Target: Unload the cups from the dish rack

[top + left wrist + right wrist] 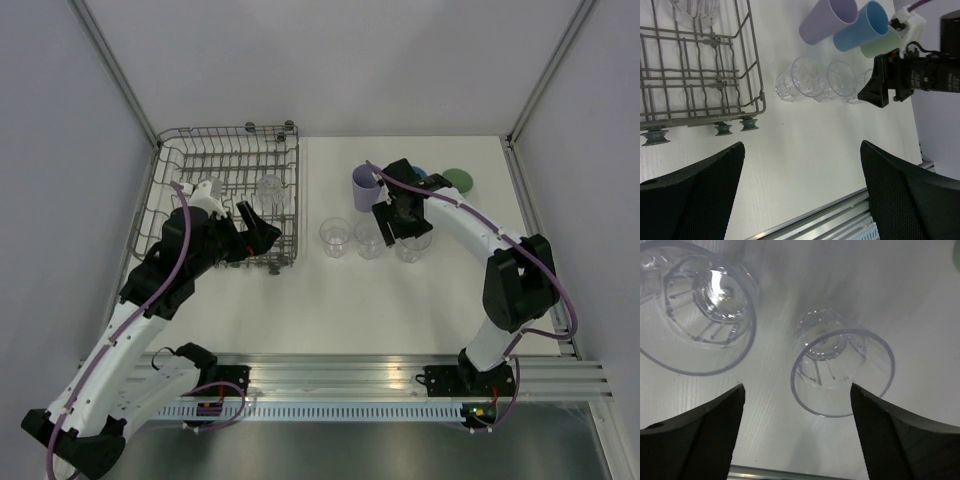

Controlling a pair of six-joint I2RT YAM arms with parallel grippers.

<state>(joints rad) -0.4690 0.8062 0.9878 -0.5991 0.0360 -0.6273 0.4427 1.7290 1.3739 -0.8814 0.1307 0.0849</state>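
Crowding right claw (400, 234): clear cups (335, 237); lilac cup (366, 189) beyond

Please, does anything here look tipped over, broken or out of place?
Nothing stands out. The six cups on the table stand upright and look whole. One clear cup sits in the dish rack, not yet unloaded.

Robot lab test cell: bare white table (400, 310), plain grey panel walls (340, 60), aluminium mounting rail (350, 372).

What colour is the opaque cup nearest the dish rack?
The cup is lilac; the left wrist view shows it best.
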